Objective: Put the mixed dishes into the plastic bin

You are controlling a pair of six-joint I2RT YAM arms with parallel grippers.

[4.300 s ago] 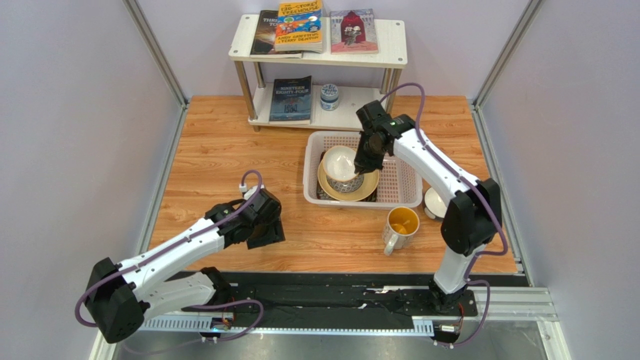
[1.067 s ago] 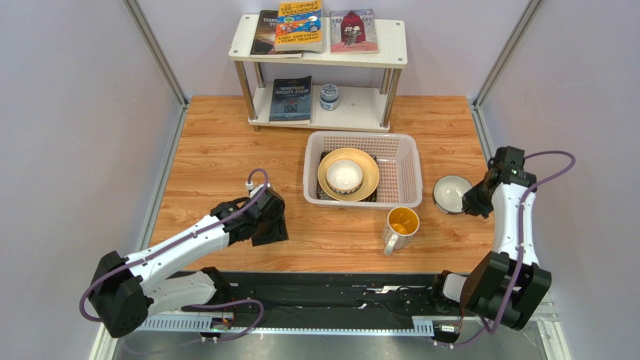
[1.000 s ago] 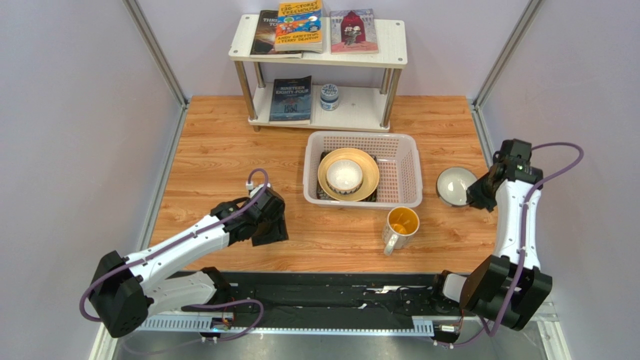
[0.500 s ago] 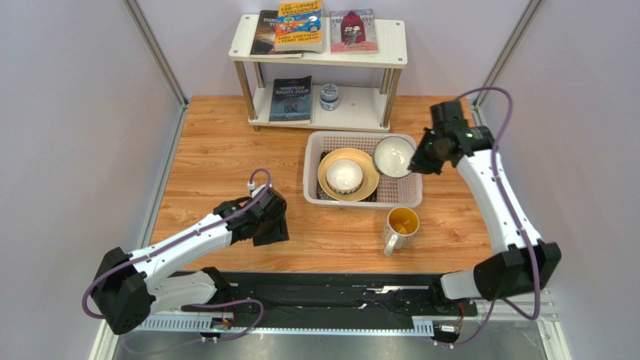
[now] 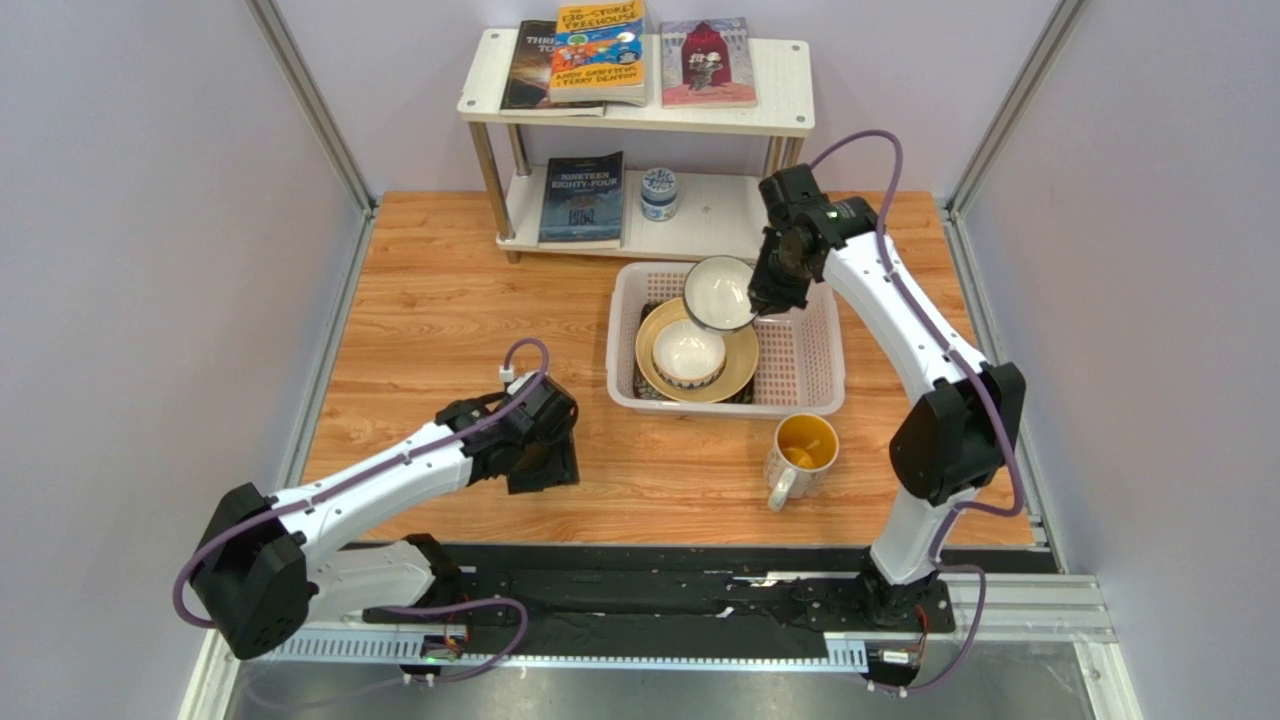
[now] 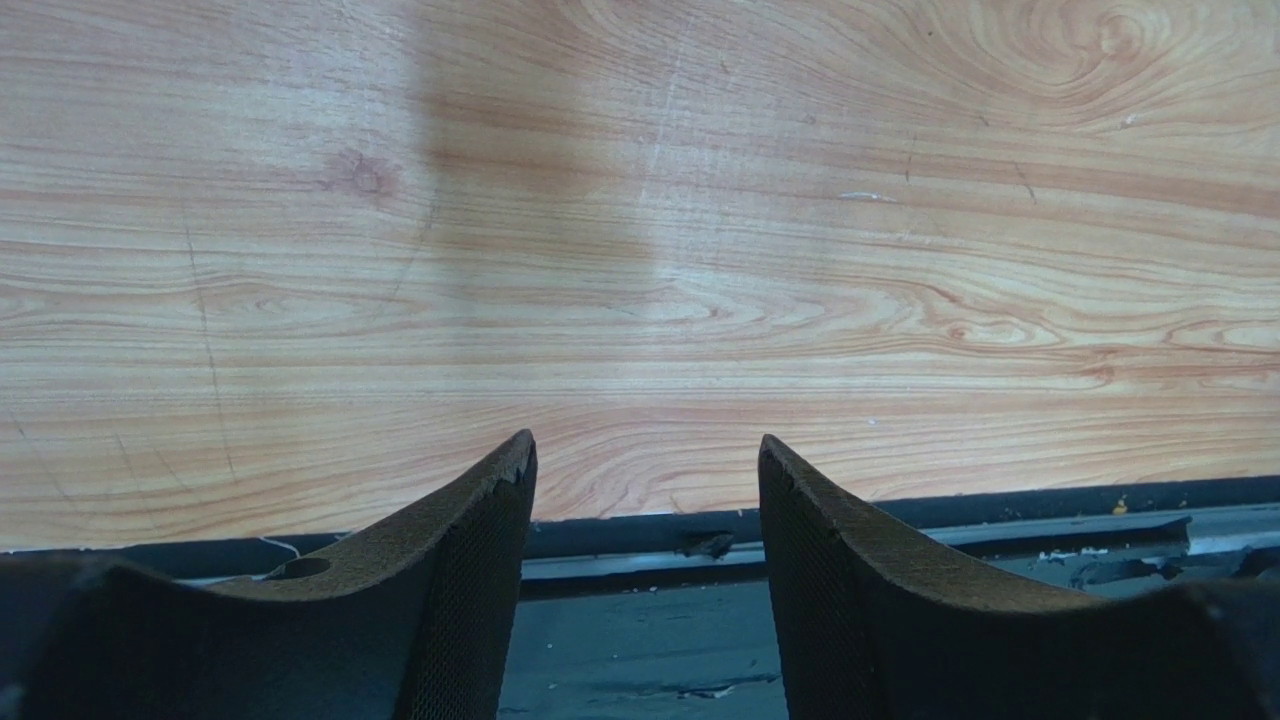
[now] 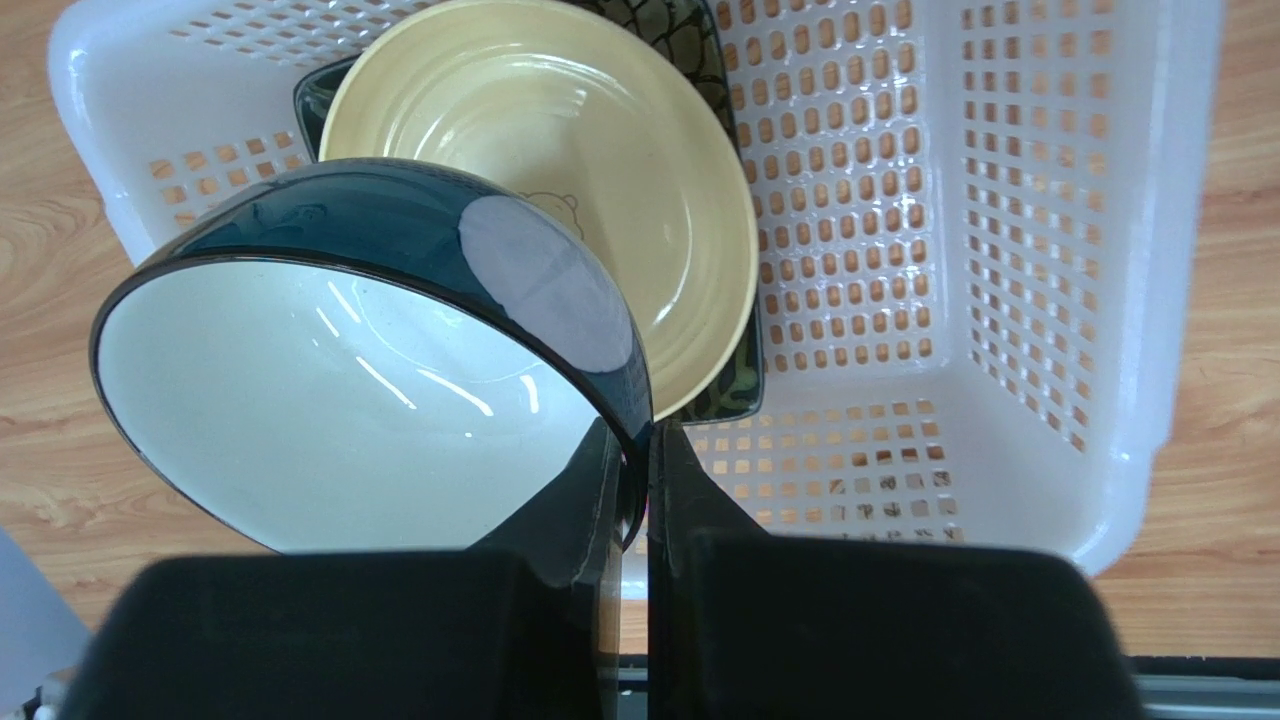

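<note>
My right gripper [image 5: 760, 294] is shut on the rim of the dark-outside bowl [image 5: 720, 291], white inside, and holds it tilted above the white plastic bin [image 5: 806, 383]; the right wrist view shows the bowl [image 7: 376, 345] pinched between the fingers [image 7: 639, 465]. In the bin lie the round yellow plate [image 5: 661, 371] on the black square floral plate, with a small bowl [image 5: 688, 353] on top. The yellow-inside white mug [image 5: 800, 450] stands on the table in front of the bin. My left gripper [image 6: 643, 458] is open and empty over bare table near its front edge.
A white two-tier shelf [image 5: 781, 90] with books stands at the back; a small blue-and-white jar [image 5: 658, 192] sits on its lower tier, close behind the bin. Grey walls enclose the table on left and right.
My right gripper picked the dark-outside bowl off the table right of the bin and carried it left and up over the bin. The left arm barely moved.
</note>
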